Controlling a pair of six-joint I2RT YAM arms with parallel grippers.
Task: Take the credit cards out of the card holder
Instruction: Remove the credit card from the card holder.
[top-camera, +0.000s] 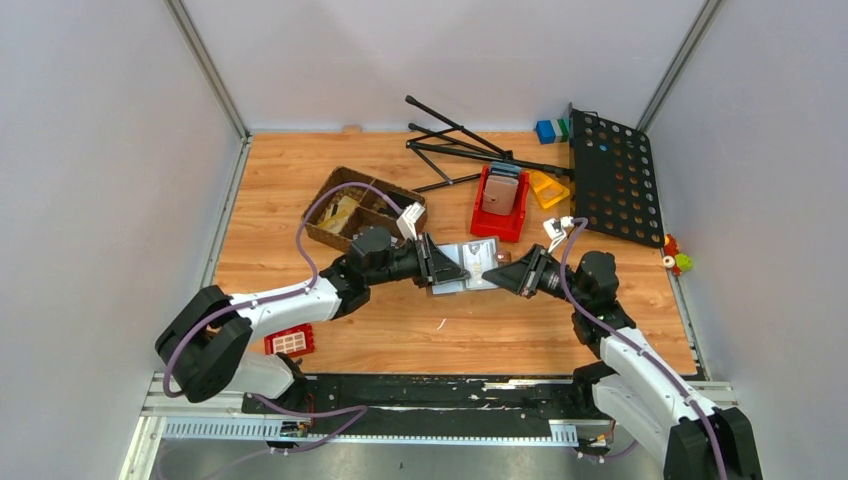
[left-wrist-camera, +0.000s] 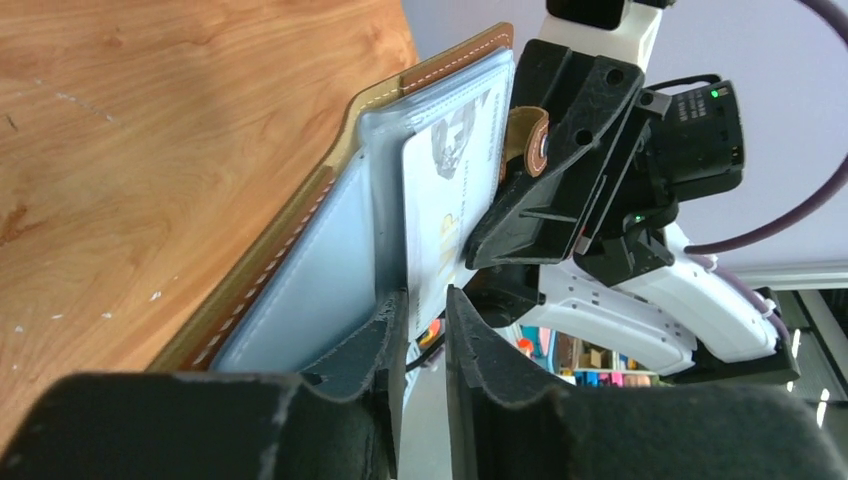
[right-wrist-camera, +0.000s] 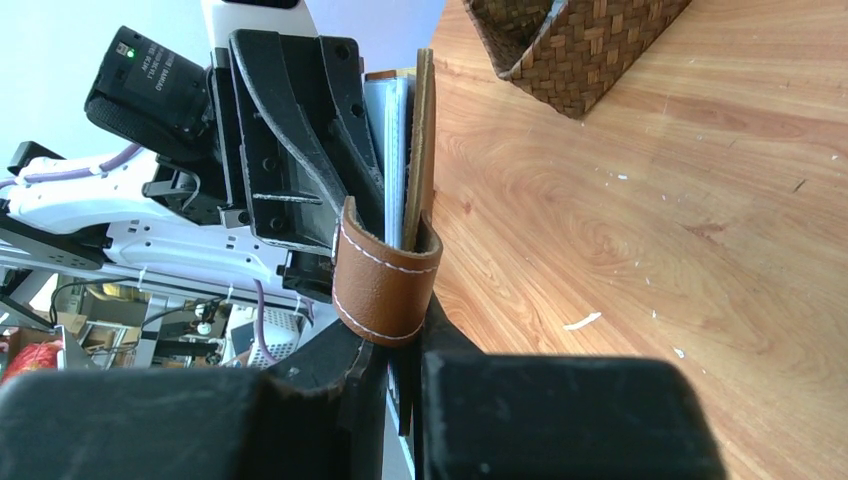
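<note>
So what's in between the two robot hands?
The open card holder, a credit card showing inside. The right gripper pinches one edge, the left gripper is at the other. See the top view.

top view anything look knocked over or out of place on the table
Yes. A black music stand lies flat at the back of the table, its legs splayed and its perforated tray reaching the right edge. Small toys sit right at that edge.
</note>
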